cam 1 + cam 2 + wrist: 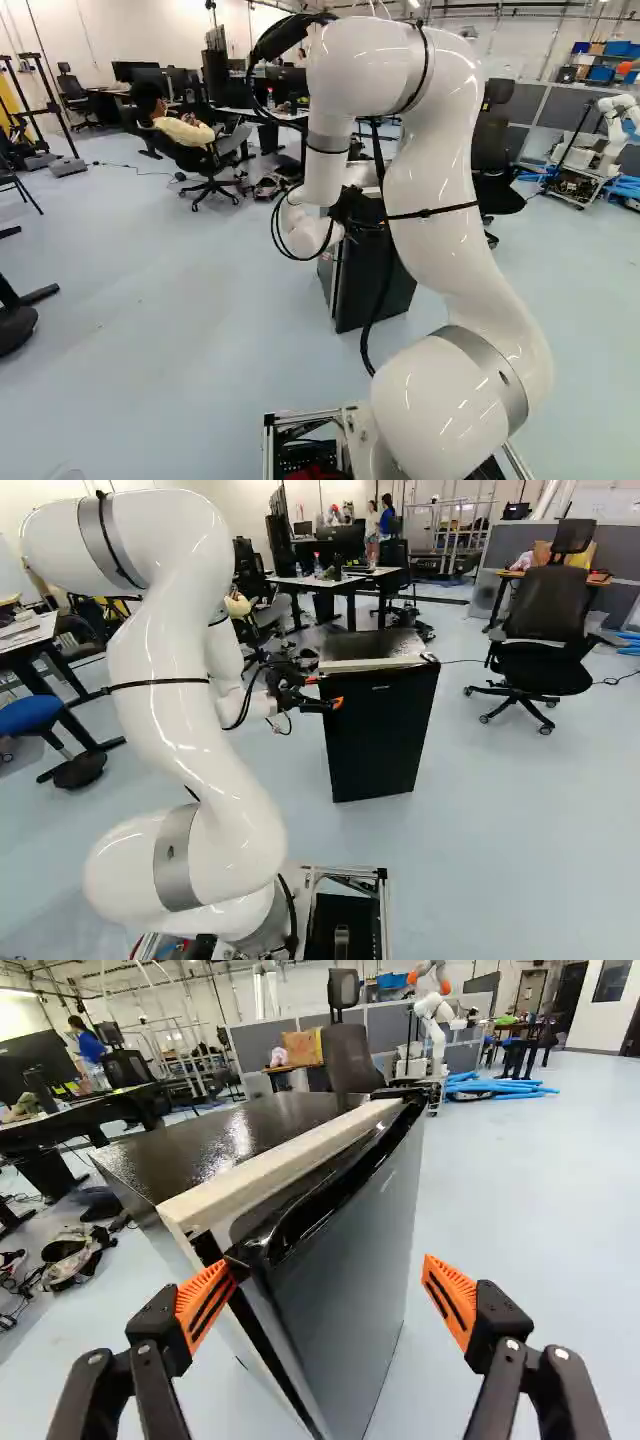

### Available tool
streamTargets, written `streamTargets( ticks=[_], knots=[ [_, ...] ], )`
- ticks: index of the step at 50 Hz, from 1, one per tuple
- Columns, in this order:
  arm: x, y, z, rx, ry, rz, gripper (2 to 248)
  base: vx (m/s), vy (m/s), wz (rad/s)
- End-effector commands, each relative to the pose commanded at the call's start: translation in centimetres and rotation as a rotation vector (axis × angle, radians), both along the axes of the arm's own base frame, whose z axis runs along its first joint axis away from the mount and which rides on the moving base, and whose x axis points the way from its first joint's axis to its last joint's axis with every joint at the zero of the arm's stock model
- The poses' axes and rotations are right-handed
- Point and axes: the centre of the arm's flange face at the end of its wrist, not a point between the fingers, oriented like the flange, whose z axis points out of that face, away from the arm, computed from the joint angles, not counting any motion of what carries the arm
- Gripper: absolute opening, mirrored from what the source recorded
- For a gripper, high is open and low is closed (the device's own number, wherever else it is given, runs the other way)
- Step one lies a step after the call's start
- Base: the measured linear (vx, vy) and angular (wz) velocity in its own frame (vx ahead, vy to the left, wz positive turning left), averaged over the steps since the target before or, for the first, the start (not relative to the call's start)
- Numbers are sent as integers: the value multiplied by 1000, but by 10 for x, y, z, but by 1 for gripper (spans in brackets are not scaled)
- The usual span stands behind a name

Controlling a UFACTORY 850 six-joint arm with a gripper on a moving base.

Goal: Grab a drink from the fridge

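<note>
White arm (455, 250) stands nearest. Only the wrist view resolves the hand (323, 691) clearly: fingers spread, one pad (204, 1304) at the door's (345, 1280) edge, contact uncertain. Black fridge (380, 735) stands on pale floor (480, 830); office chair (545, 605) and another robot (434, 1025) beyond.

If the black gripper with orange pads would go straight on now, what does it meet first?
Most likely the dark, glossy door of the small black fridge. In the wrist view, one pad of the open gripper overlaps the door's near upper corner; whether they touch is unclear.
</note>
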Motion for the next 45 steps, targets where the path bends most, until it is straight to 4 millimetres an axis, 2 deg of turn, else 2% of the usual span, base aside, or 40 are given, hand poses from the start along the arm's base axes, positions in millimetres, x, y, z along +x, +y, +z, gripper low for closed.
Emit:
streamTargets(
  ticks=[20, 45],
  knots=[
    [2, 15, -1, 9, -6, -10, 247, 0, 0, 0],
    [40, 31, -5, 32, -52, -42, 247, 0, 0, 0]
  ],
)
